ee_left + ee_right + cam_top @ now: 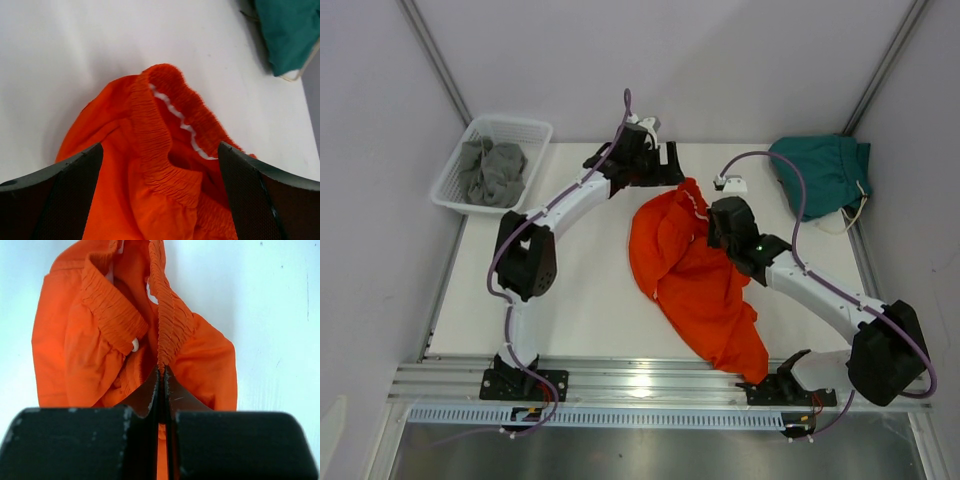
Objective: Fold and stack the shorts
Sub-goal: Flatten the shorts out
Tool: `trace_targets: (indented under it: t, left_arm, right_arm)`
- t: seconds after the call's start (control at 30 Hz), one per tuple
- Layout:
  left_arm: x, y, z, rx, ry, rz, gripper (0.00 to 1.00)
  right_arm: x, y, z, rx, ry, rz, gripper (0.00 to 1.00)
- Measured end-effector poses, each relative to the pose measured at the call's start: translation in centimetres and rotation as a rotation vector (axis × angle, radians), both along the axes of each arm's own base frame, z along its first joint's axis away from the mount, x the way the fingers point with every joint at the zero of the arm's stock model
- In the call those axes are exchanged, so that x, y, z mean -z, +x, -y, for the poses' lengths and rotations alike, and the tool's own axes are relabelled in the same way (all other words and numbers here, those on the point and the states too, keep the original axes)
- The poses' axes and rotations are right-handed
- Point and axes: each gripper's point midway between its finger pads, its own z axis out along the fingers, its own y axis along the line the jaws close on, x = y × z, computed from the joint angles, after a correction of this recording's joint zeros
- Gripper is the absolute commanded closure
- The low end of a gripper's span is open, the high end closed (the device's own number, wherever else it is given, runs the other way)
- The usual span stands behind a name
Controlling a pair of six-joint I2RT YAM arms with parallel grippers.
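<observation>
A white basket (453,180) is sitting at the upper left of the overhead view, on the table's corner, and is holding crumpled grey cloth (492,170). The teal shorts (820,172) are lying bunched at the upper right of the table, well apart from the arms. Purple cables (798,205) are looping over both arms, and one is arcing in front of the teal pair.

The orange shorts (695,280) are sprawling across the middle of the table, running from the centre down toward the lower right edge. The right gripper (162,371) is clenching its fingers tight on the gathered waistband (170,315), which is rising as a ridge from the pinch. The left gripper (160,146) is hanging released above the far end of the same waistband, jaws spread wide and touching nothing, with the white drawstring (176,114) showing in the fold below.

The table (580,290) is showing a plain white top. A metal rail (650,380) is running along the bottom edge, carrying both bases. Pale grey walls (720,60) are enclosing the space.
</observation>
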Motion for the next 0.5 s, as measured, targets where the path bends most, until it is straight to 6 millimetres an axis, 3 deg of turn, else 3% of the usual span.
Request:
trace_targets:
  t: [0.1, 0.27, 0.5]
  left_arm:
    - [-0.9, 0.6, 1.7, 0.063, -0.036, 0.027, 0.05]
    - [-2.1, 2.7, 3.8, 0.106, -0.054, 0.064, 0.12]
    - [1.7, 2.1, 4.2, 0.14, 0.001, -0.009, 0.2]
  right_arm:
    - [0.2, -0.4, 0.0, -0.013, -0.014, 0.004, 1.0]
    - [-1.0, -0.6, -0.1, -0.023, -0.001, 0.042, 1.0]
    - [-1.4, -0.5, -0.1, -0.021, -0.001, 0.056, 1.0]
